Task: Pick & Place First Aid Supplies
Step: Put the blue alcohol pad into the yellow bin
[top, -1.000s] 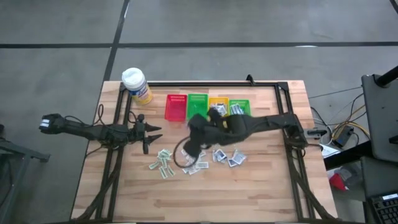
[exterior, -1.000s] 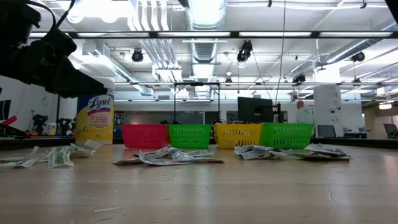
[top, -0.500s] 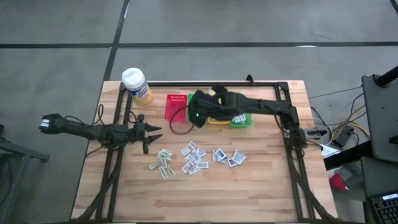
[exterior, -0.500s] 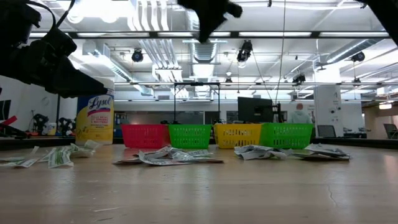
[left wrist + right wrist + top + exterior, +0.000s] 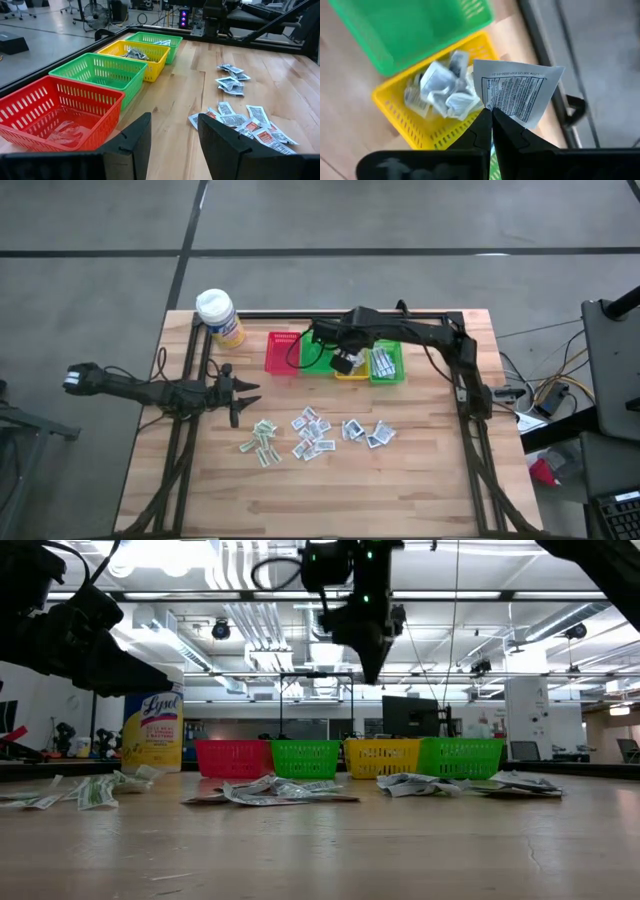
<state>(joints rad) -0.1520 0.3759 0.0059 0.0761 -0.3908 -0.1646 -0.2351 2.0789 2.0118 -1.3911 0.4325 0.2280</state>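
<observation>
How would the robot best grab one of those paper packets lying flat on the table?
By an edge or corner, coming straight down from above. The loose packets lie flat on the table, so only a thin pinch works. The right gripper holds its packet that way, by a corner, above the yellow basket.

Red basket (image 5: 60, 117): near end cut off by the frame edge and by the left gripper (image 5: 172, 137) fingers. Print on the packets (image 5: 312, 432) beside the baskets is too small to read from overhead. Yellow basket (image 5: 422, 117) contents blurred.
</observation>
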